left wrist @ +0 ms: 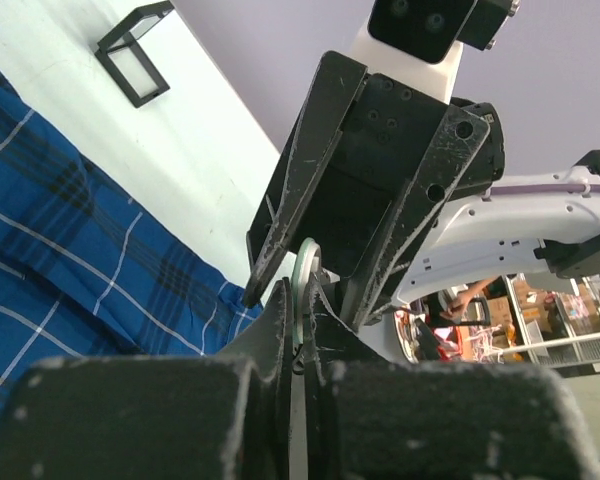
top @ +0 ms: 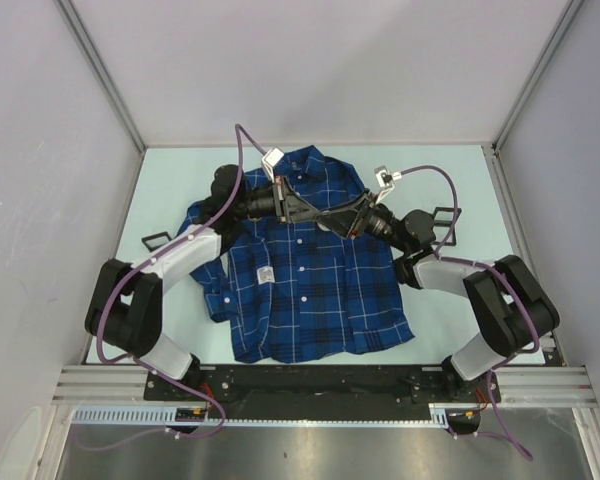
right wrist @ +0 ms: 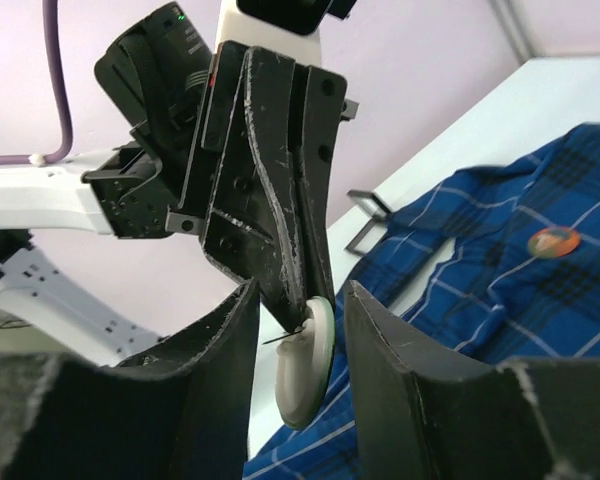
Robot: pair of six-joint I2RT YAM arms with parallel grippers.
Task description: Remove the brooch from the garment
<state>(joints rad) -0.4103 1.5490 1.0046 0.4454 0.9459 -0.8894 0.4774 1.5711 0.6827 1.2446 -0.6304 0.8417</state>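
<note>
The dark blue plaid garment point(top: 310, 290) lies flat on the table, with its white tag point(top: 265, 274) on the front. Both grippers meet in the air above its chest. My left gripper point(top: 325, 213) is shut on a round brooch point(right wrist: 305, 365) with a pale back and a thin pin; its edge also shows in the left wrist view point(left wrist: 305, 262). My right gripper point(right wrist: 300, 288) is open, one finger on each side of the brooch, not touching it. A second, orange round badge point(right wrist: 554, 241) sits on the garment point(right wrist: 540, 300).
Two small black wire stands are on the table, one left of the shirt point(top: 155, 240) and one right of it point(top: 442, 213). Grey enclosure walls close in the table at the left, right and back.
</note>
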